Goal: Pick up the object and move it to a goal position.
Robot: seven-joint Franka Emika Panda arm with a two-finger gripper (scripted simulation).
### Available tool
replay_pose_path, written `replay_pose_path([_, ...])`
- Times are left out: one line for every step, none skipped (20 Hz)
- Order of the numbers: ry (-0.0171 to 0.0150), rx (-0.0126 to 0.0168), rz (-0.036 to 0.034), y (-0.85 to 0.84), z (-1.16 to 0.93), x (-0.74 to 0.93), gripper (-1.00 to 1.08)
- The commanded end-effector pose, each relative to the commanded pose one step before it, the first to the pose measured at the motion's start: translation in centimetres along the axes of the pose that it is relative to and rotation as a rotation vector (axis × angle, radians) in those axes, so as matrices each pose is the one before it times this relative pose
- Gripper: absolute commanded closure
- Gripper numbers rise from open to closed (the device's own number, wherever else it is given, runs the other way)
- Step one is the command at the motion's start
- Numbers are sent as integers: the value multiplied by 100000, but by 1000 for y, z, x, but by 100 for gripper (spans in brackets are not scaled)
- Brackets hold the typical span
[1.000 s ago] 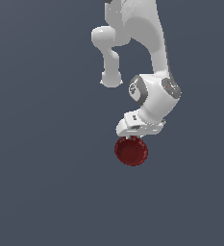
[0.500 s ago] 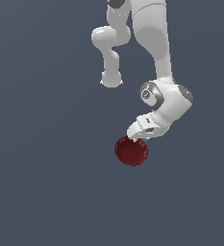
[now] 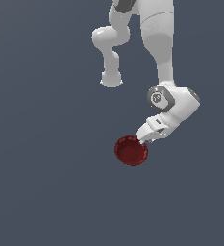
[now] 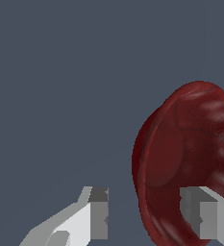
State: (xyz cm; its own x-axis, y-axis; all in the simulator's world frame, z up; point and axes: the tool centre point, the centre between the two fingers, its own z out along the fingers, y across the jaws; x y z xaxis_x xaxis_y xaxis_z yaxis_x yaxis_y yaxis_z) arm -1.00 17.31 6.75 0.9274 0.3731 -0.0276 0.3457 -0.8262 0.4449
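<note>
Bowl [image 3: 130, 151] sits on the plain grey floor [image 3: 46, 182], nothing else around it. My gripper [image 4: 144, 214] is spread wide, 1 finger [image 4: 200, 211] over the bowl's inside, the other outside the rim; contact unclear from the wrist view. Bowl is dark red, shallow, scalloped rim.

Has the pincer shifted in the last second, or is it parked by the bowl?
Yes. Against the unmoved bowl, the pincer has swung toward the exterior view's right, now at the bowl's rim.
</note>
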Motion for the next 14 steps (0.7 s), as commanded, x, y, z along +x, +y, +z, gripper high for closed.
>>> replay_pose_path([1605,-1680,-847,-571,-11,300,-20])
replay_pose_path([528,-500,-268,-195,-11,97,-20])
replay_pose_path([493,-452,-239,-178,-14,90,-20])
replay_pose_path([445,-399,-207,-157,-13,82,-20])
replay_pose_path([399,-351,-179,-138,-12,73,-20])
replay_pose_path([353,-300,-154,-122,-13,65,-20])
replay_pose_path([306,-251,-131,-106,-12,56,-20])
replay_pose_path([257,-209,-108,-88,-13,47,-20])
replay_pose_path([190,-157,-77,-64,-5,35,-20])
replay_pose_path([132,-115,-51,-41,-4,24,-20])
replay_pose_path([65,-69,-22,-16,3,12,-20])
replay_pose_path([0,0,0,3,11,2,-20])
replay_pose_path([0,0,0,1,-25,-6,-20])
replay_pose_path([11,64,-22,-34,-10,5,-20])
